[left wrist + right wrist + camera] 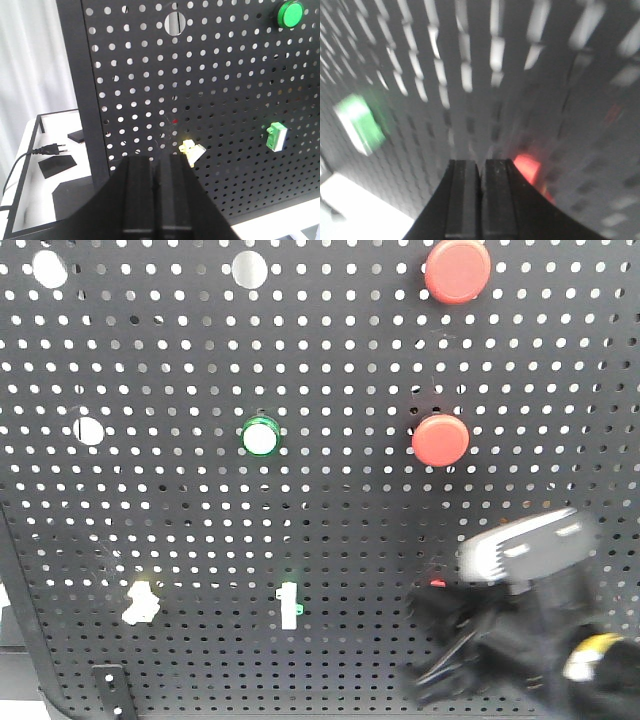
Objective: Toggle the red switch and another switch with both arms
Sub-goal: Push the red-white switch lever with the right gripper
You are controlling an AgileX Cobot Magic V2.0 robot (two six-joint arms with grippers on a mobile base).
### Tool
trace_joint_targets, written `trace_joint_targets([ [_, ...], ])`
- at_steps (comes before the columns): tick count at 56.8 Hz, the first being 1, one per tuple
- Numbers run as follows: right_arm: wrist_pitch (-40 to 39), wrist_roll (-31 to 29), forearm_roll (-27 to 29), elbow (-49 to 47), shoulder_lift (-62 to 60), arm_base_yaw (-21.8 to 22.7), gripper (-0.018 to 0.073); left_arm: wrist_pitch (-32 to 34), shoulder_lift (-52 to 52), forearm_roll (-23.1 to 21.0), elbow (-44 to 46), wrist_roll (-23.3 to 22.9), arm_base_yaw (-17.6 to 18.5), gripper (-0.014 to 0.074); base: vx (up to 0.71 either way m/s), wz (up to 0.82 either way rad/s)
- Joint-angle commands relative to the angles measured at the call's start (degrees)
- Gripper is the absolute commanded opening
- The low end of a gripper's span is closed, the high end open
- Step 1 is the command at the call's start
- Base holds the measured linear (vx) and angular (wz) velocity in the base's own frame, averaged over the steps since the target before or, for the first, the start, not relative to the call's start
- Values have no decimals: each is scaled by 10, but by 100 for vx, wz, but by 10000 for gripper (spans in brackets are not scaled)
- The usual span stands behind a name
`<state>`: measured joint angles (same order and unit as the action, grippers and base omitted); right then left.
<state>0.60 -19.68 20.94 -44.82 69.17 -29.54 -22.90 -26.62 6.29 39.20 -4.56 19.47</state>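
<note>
The red switch (529,167) is a blurred red patch on the black pegboard, just right of my right gripper (481,164), whose jaws are pressed together on nothing. In the front view only a red sliver of the red switch (437,583) shows above the blurred right arm (520,630). The other switch (192,151), pale yellow with a white lever, sits just up and right of my left gripper (161,162), which is shut and empty. That yellow switch (140,602) is at the board's lower left in the front view, where the left arm is out of view.
Two big round red buttons (458,270) (440,440) and a round green button (261,436) are on the pegboard (330,520). A green-based white toggle (289,604) stands between the two switches. A white table with a plug and cable (47,149) lies left of the board.
</note>
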Motion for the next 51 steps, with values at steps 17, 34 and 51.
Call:
trace_joint_targets([
  [17,48,-7,-1,-17,17,4,-6,42,-3,1,19,0,1,3,0,0],
  [34,108,-5,3,-17,-80,4,-6,15,-3,0,19,0,1,3,0,0],
  [51,43,-5,1,97,-265,4,-6,0,84,-1,-65,-7,1,3,0,0],
])
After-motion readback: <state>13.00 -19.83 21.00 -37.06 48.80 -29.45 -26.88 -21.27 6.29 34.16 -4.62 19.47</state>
